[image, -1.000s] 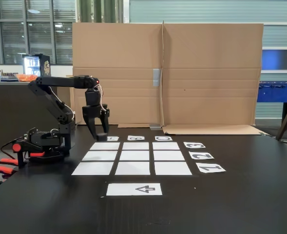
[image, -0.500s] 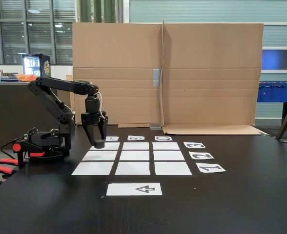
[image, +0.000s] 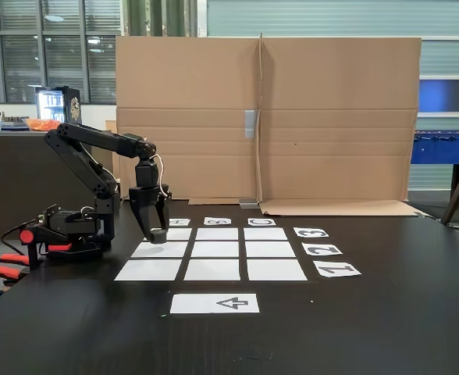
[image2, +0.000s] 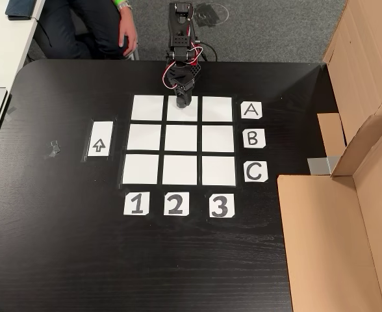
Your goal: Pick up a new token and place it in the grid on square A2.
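Hovering upper centre in the other view, the gripper (image2: 182, 101) pinches the token (image: 157, 233) low over A2 (image2: 183, 109); lower it flat, then release gently, centred.

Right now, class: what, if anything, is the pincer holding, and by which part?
It cannot be told. The pincer points down over the grid's A2 cell; any black token between its fingertips blends with them.

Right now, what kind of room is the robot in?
Probably an office or lab common room: a foosball table stands at the right, big windows behind, and grey carpet lies under the black table.
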